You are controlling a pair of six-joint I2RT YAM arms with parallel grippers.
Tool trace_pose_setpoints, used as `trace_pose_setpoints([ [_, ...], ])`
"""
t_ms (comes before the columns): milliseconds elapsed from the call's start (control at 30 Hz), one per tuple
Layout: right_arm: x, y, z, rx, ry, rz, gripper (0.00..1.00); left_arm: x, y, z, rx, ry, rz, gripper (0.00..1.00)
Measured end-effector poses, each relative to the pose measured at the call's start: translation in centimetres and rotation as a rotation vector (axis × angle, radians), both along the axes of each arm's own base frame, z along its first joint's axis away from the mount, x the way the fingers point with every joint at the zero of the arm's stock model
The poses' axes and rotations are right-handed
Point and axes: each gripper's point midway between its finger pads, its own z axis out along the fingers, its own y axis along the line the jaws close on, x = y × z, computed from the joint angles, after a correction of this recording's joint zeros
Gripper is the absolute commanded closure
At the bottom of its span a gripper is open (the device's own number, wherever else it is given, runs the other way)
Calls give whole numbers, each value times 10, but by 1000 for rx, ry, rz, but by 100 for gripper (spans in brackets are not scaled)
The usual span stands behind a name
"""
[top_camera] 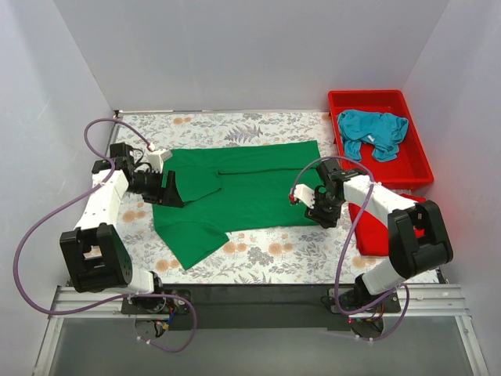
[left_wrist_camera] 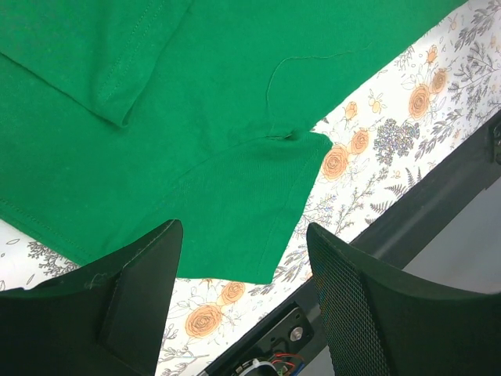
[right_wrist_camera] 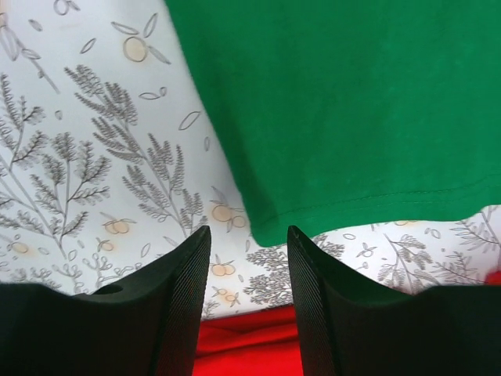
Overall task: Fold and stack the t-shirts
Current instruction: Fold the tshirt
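Note:
The bright green t-shirt [top_camera: 235, 192] lies spread on the floral table, its far sleeve folded in over the body and its near sleeve [top_camera: 192, 239] sticking out toward the front. The teal blue t-shirt [top_camera: 374, 131] lies crumpled in the red tub [top_camera: 419, 168] at the back right. My left gripper [top_camera: 171, 190] is open and empty at the shirt's left edge; its wrist view shows the near sleeve [left_wrist_camera: 235, 211] under the jaws. My right gripper [top_camera: 319, 210] is open and empty above the shirt's near right hem corner [right_wrist_camera: 274, 223].
A red cloth [top_camera: 376, 231] lies at the table's right side under my right arm, also in the right wrist view [right_wrist_camera: 246, 345]. The table's near edge meets a black rail [top_camera: 258, 301]. White walls close in the back and sides.

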Motion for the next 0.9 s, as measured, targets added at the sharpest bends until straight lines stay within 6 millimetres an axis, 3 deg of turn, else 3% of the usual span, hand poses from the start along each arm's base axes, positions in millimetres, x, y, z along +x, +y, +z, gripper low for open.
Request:
trace_pose_setpoints([
  [367,6,-5,-20,-39,-35,10,62,2,9,-4,60,-31,-21,39],
  [533,11,-5,-20,-49,-59,17,84,-2,18,-2,141,-128,-141,44],
  [567,12,-5,-20,-51,-65,18,95,-2,21,-2,169,-159,-168,45],
  [600,13,-5,-20,-54,-72,22,99,-4,25,-3,200,-183,-195,47],
  [767,15,-5,-20,-61,-79,20,99,-19,40,-24,329,-238,-368,56],
  [900,14,-5,-20,-61,-78,17,99,-40,42,-49,381,-211,-503,59],
])
